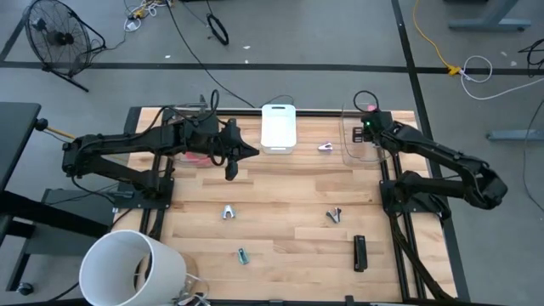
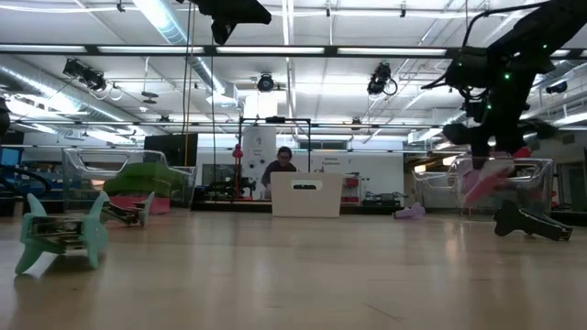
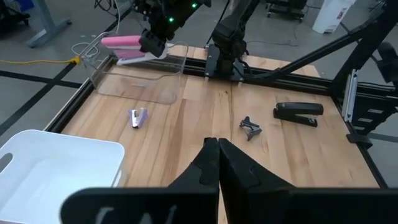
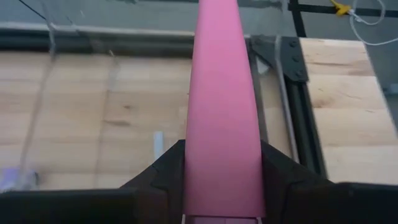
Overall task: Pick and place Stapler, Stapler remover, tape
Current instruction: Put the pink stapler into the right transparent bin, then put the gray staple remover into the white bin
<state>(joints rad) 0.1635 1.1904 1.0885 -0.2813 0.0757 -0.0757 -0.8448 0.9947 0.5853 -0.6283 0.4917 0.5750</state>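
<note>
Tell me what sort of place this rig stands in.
Probably a robotics lab or workshop hall: the wooden table stands on a bare grey floor with loose cables and a floor fan, and the low view shows ceiling strip lights and more benches behind.

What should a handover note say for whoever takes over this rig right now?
Right gripper: shut on the pink stapler, held over the clear bin at the table's back right.
Left gripper: shut, empty, raised over the table's back left.
Done: green tape sits in the left clear bin.
Left on the table: black stapler, three staple removers (grey, dark, purple), a small teal item.
White bin sits at back centre.
Next, probably: drop the pink stapler into the bin.
</note>
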